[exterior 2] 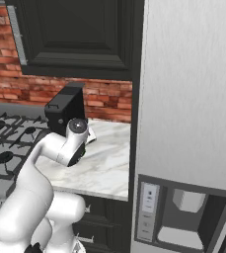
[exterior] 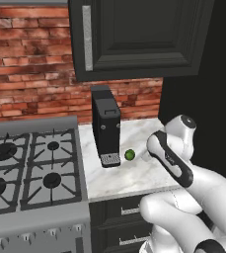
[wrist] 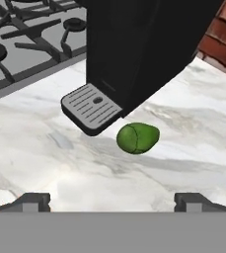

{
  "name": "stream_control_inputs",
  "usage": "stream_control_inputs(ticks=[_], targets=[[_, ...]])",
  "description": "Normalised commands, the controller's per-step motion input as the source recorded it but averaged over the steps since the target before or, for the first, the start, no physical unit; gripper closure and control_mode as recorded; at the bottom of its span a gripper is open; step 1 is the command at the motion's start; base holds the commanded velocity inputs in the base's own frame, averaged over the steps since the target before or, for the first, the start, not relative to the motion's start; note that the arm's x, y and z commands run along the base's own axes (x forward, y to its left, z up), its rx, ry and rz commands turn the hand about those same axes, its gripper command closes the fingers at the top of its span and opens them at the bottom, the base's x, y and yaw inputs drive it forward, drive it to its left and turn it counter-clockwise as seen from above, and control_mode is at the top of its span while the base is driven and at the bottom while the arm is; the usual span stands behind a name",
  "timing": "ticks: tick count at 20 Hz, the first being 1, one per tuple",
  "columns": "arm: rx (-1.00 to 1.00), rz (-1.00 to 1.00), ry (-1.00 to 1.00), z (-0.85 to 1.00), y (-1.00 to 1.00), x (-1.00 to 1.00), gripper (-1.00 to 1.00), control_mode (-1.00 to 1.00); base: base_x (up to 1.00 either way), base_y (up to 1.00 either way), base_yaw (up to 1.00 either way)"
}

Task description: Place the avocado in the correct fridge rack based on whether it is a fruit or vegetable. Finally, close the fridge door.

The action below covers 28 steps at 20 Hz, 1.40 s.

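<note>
Avocado point(wrist: 137, 138) is sat on the white marble tabletop point(wrist: 45, 148), just beside the front corner of the black coffee machine point(wrist: 134, 49), right next to its grey drip tray point(wrist: 91, 107) but not quite touching it, as far as can be told. From the left base view it's seen as a small green ball point(exterior: 130, 155) toward the middle of the tabletop, with the gas stove point(exterior: 30, 168) off along the left edge. The hand point(wrist: 112, 200) is held above the tabletop's near side, pointed at the avocado, with both dark fingertips point(wrist: 30, 201) spread wide and nothing gripped between them. A dark cabinet point(exterior: 134, 34) is hung over the brick wall point(exterior: 30, 64). A grey door with a dispenser panel point(exterior 2: 183, 217) is seen off the right end of the tabletop.
</note>
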Motion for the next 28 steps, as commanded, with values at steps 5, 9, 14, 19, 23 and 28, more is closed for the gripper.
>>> stream_control_inputs(ticks=[5, 9, 14, 19, 23, 28], targets=[[0.03, 0.0, 0.0, -0.07, 0.24, 0.0, -1.0, -1.0, 0.0, 0.0, 0.0], [0.03, 0.0, 0.0, -0.09, 0.32, 0.0, -1.0, -1.0, 0.0, 0.0, 0.0], [0.07, -0.08, 0.0, -0.15, 0.06, 0.0, -1.0, -1.0, 0.0, 0.0, 0.0], [0.12, -0.13, 0.04, -0.12, 0.0, 0.0, -1.0, -1.0, 0.0, 0.0, 0.0], [0.15, -0.18, 0.08, -0.01, 0.0, 0.02, -1.0, -1.0, 0.0, 0.0, 0.0], [0.15, -0.13, 0.09, -0.21, -0.1, 0.05, -1.0, -1.0, 0.0, 0.0, 0.0]])
